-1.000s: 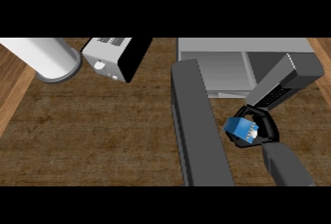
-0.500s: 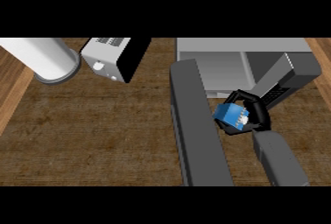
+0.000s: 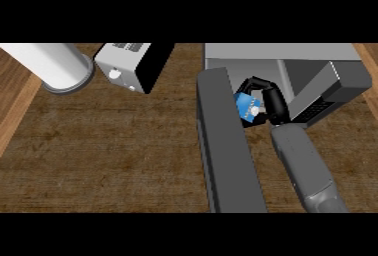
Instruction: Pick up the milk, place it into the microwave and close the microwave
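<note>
One blue milk [image 3: 249, 106] in right robot hand [image 3: 270, 102]

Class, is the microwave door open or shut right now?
Open: the microwave door swings out toward the viewer, exposing the cavity, while the right hand holds the milk.

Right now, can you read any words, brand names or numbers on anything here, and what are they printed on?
None can be read.
milk carton in the right hand: pale marks on blue, too blurred.
microwave: dark control panel, marks too small.
toaster: dark slots and a knob, no lettering visible.
</note>
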Tool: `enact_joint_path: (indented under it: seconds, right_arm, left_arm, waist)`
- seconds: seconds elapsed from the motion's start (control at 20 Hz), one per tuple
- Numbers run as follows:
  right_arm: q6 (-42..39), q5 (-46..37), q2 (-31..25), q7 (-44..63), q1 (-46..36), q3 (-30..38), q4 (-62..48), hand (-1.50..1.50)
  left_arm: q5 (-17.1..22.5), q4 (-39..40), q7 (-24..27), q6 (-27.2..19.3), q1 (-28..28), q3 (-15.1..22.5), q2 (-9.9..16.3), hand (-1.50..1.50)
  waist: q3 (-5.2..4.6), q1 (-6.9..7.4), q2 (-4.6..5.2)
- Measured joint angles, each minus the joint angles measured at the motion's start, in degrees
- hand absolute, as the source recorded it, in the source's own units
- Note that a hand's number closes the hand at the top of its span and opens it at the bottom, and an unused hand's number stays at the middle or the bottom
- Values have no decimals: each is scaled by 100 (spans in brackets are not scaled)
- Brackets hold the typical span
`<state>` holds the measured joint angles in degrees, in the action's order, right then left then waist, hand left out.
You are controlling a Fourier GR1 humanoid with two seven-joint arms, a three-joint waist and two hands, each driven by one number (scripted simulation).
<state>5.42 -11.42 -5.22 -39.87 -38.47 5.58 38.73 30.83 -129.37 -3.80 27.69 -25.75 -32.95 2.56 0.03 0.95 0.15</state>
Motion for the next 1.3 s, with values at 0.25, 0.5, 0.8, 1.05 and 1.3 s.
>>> enact_joint_path:
  seconds: [0.25, 0.5, 0.8, 1.05, 1.3]
  right_arm:
    - [483, -354, -130, 82, -754, 59, -884, 150]
    - [1025, -539, -247, 121, -1420, 226, -1756, 150]
    - [1609, -602, -332, 114, -1911, 429, -2388, 150]
    - [2315, -734, -502, 101, -2139, 480, -2631, 150]
    - [2821, -927, -711, -50, -2254, 424, -2799, 150]
  left_arm:
    - [-151, 234, 154, 156, 107, 1, -64, -150]
    - [-159, 312, 162, 232, 239, 7, 9, -150]
    - [-194, 435, 106, 237, 455, 106, 70, -150]
    - [-272, 543, 143, 268, 566, 154, 80, -150]
    - [-298, 601, 150, 299, 652, 196, 107, -150]
  waist:
    - [-4, 48, 21]
    - [6, 191, 83]
    - [10, 355, 167]
    - [11, 463, 225]
    - [15, 583, 288]
